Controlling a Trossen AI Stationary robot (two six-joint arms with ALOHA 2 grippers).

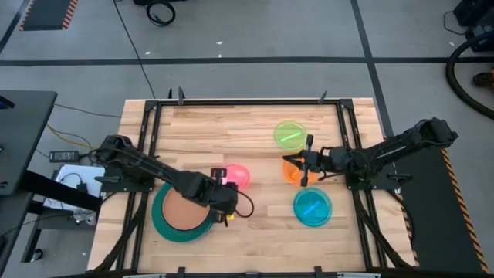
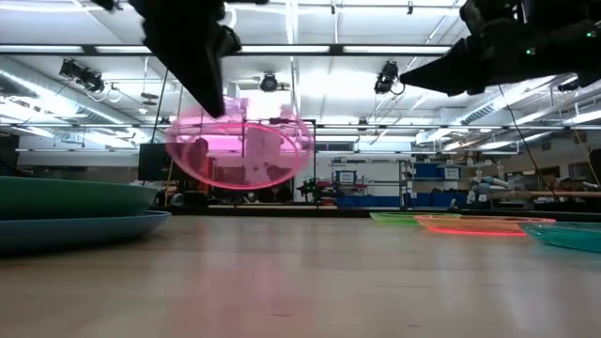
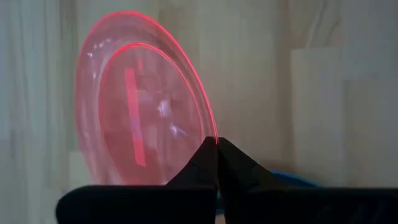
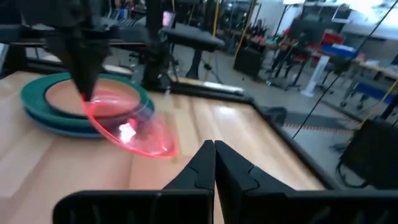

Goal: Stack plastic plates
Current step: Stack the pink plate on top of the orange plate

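My left gripper point(image 1: 228, 188) is shut on the small translucent pink plate point(image 1: 238, 175), which hangs in the air beside the stack. The stack is a tan plate point(image 1: 184, 212) lying on large teal and blue plates point(image 1: 159, 222) near the table's left front. The orange plate point(image 1: 292, 173), green plate point(image 1: 289, 135) and cyan plate point(image 1: 312, 207) lie flat on the table's right half. My right gripper point(image 1: 306, 165) hovers over the orange plate, shut and touching nothing. My left gripper pinches the pink plate's rim point(image 3: 214, 132) between its two fingers, on the edge toward the stack, coming from above and pointing down. The plate point(image 2: 240, 150) is lifted clear of the table and hangs tilted on edge below the fingers.
Black rails frame the wooden table point(image 1: 247, 239). Bare wood lies in the middle front, between the stack and the cyan plate. The three small plates crowd the right half under the right arm.
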